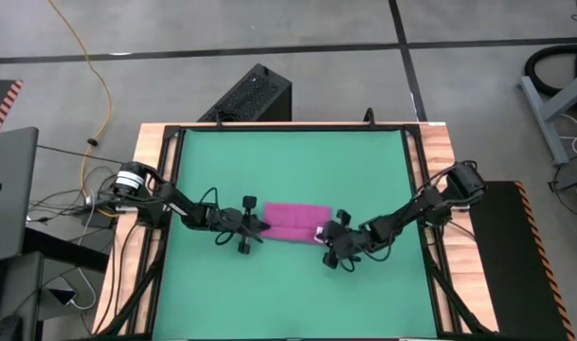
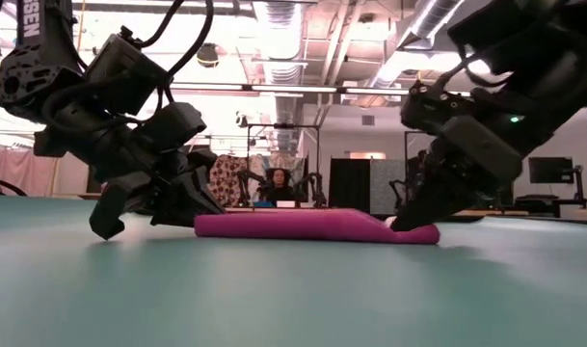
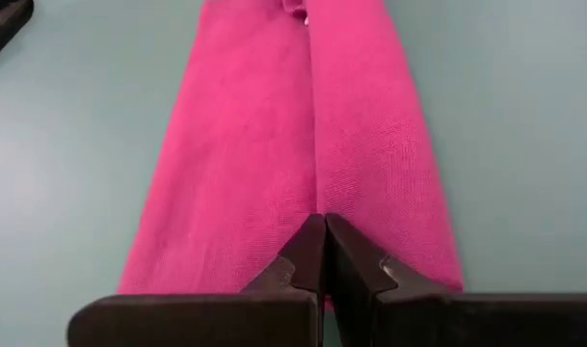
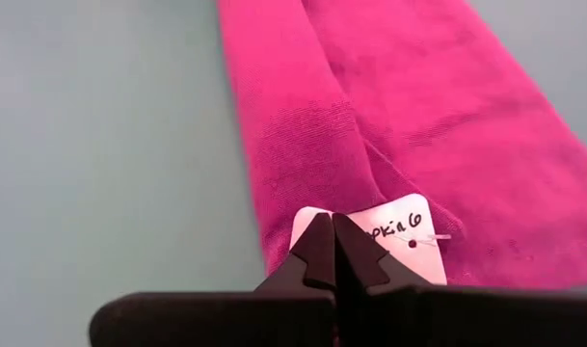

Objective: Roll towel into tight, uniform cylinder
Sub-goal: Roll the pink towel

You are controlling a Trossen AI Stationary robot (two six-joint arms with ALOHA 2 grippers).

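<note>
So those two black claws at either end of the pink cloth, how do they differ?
The left gripper meets the towel at its plain end; the right gripper meets the end bearing the white tag. The left one reaches in nearly straight along the towel, while the right one comes in at a slant. Both are shut, fingertips down at the green mat.

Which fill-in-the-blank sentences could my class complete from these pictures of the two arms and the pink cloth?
1. The towel lies on a mat coloured ____.
2. The left gripper meets the towel with its fingers ____.
3. The right gripper meets the towel's end beside a small white ____.
4. The towel lies ____ the two grippers.

Missing words: green; shut; tag; between
</note>
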